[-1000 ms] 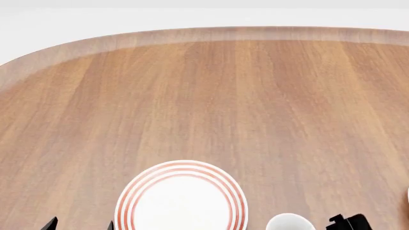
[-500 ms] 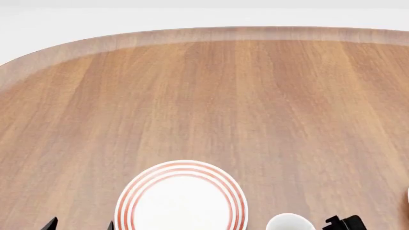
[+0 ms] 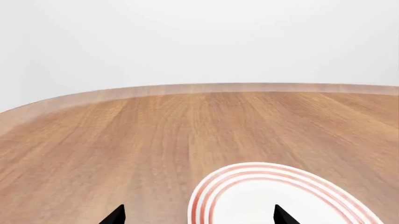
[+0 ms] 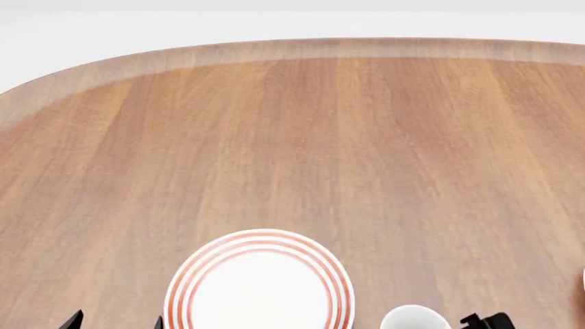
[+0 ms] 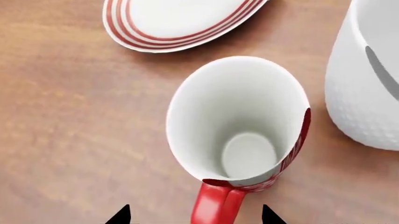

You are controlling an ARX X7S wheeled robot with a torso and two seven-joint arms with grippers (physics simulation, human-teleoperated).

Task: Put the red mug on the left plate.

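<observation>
The red mug point(image 5: 240, 126) stands upright on the table, white inside, with its red handle point(image 5: 215, 207) pointing at my right gripper point(image 5: 194, 215). That gripper is open, and the handle lies between its two fingertips without being gripped. The left plate point(image 5: 134, 35), white with red rings, lies just beyond the mug; it also shows in the head view point(image 4: 260, 284) and the left wrist view point(image 3: 274, 196). My left gripper point(image 3: 199, 217) is open and empty, low over the plate's near-left rim. In the head view only its tips point(image 4: 114, 321) show.
A larger white mug point(image 5: 367, 84) stands close beside the red mug. A white mug rim point(image 4: 413, 319) shows at the head view's bottom edge, next to my right gripper point(image 4: 484, 321). A white sliver point(image 4: 582, 277) sits at the right edge. The wooden table point(image 4: 302, 137) stretches far ahead.
My right gripper has slid slightly left and down in the head view. The left gripper and the plate have not moved.
</observation>
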